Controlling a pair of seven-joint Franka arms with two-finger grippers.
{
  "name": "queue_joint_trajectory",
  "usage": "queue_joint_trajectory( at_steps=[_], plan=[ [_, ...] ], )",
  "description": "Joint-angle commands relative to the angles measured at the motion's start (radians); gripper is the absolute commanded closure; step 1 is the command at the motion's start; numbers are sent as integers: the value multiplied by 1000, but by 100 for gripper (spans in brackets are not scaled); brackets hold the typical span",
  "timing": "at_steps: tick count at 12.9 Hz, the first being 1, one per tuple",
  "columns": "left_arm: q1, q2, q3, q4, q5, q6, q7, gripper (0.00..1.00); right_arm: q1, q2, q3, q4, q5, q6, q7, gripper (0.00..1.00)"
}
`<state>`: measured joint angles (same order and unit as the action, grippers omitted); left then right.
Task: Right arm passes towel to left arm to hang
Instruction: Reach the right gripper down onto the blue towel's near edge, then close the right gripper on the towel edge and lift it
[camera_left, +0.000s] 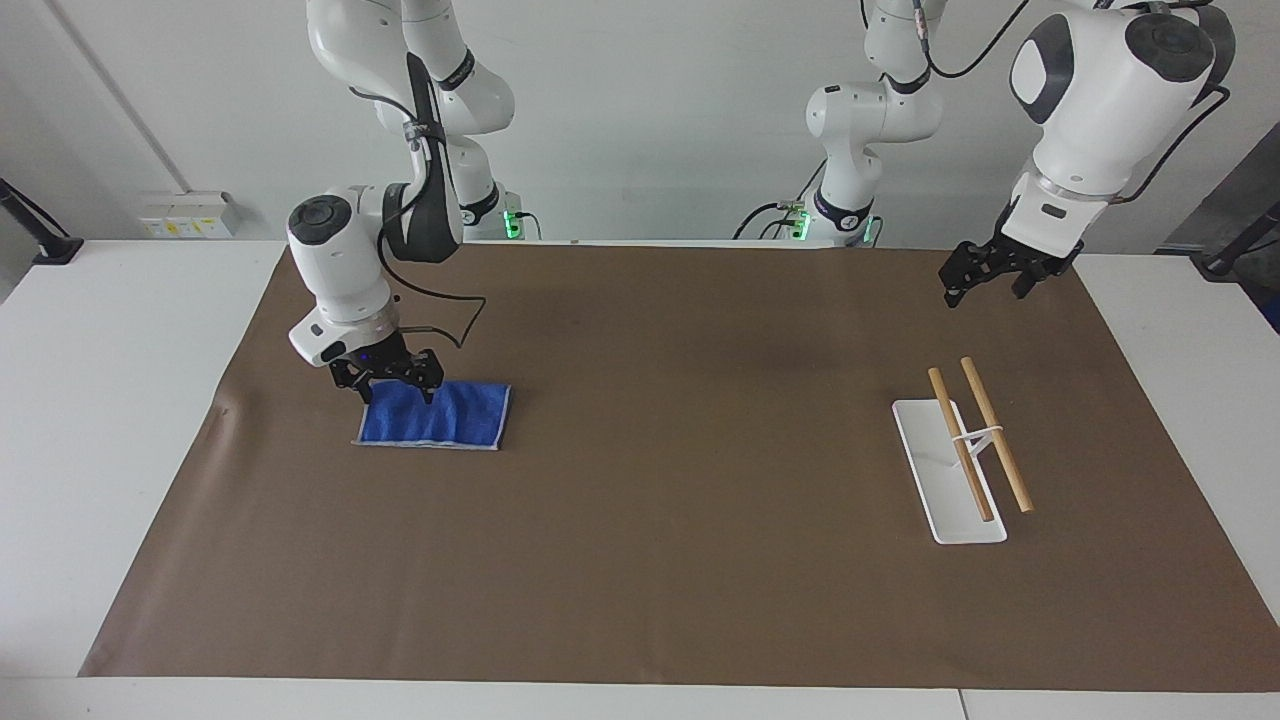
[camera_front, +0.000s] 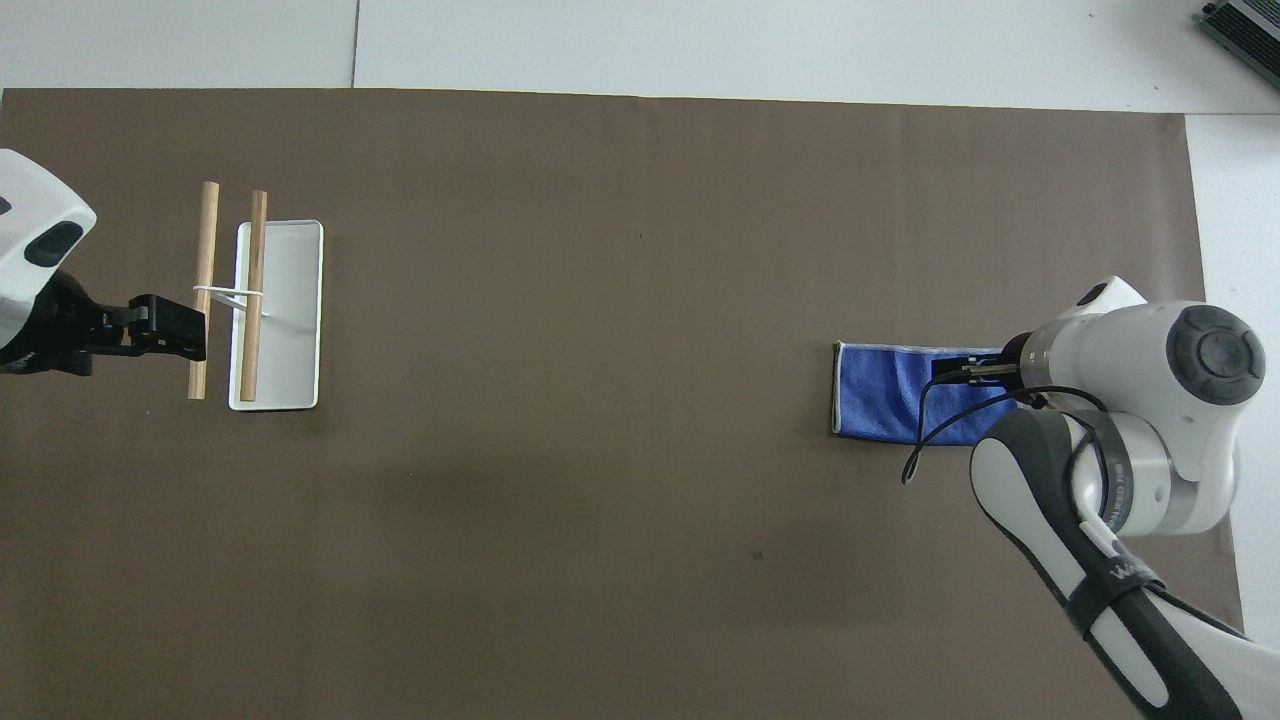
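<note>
The blue towel (camera_left: 445, 417) (camera_front: 880, 392) lies flat and folded on the brown mat toward the right arm's end of the table. My right gripper (camera_left: 396, 393) (camera_front: 958, 372) is low over the towel's end nearest that arm. It is open. I cannot tell whether the tips touch the cloth. My left gripper (camera_left: 984, 291) (camera_front: 168, 328) hangs open and holds nothing, above the mat by the rack, and waits.
A small rack stands toward the left arm's end: a white base (camera_left: 962, 520) (camera_front: 295, 300) carrying two raised wooden bars (camera_left: 994, 432) (camera_front: 257, 290). The brown mat (camera_left: 680, 560) covers most of the white table.
</note>
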<state>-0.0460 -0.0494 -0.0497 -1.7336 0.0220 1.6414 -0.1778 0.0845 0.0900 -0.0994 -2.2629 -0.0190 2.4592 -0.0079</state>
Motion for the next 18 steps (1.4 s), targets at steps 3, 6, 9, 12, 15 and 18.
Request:
queue_joint_trajectory(
  at_steps=[3,6,9,12,15,18],
  plan=[
    [3,-27,2,-31,-10,12,-8,0,-15,34,4,-76,20,147,-43,0],
    [3,-27,2,-31,-10,12,-6,0,-14,53,6,-95,69,196,-52,0],
    [3,-27,2,-31,-10,11,-6,0,-12,59,4,-96,132,196,-119,0],
    [3,-27,2,-31,-10,11,-6,0,-14,68,4,-96,134,198,-147,0],
    [3,-27,2,-31,-10,12,-6,0,-14,71,4,-95,136,195,-153,72],
    [3,-27,2,-31,-10,11,-6,0,-8,68,4,-76,136,182,-149,100]
  ],
)
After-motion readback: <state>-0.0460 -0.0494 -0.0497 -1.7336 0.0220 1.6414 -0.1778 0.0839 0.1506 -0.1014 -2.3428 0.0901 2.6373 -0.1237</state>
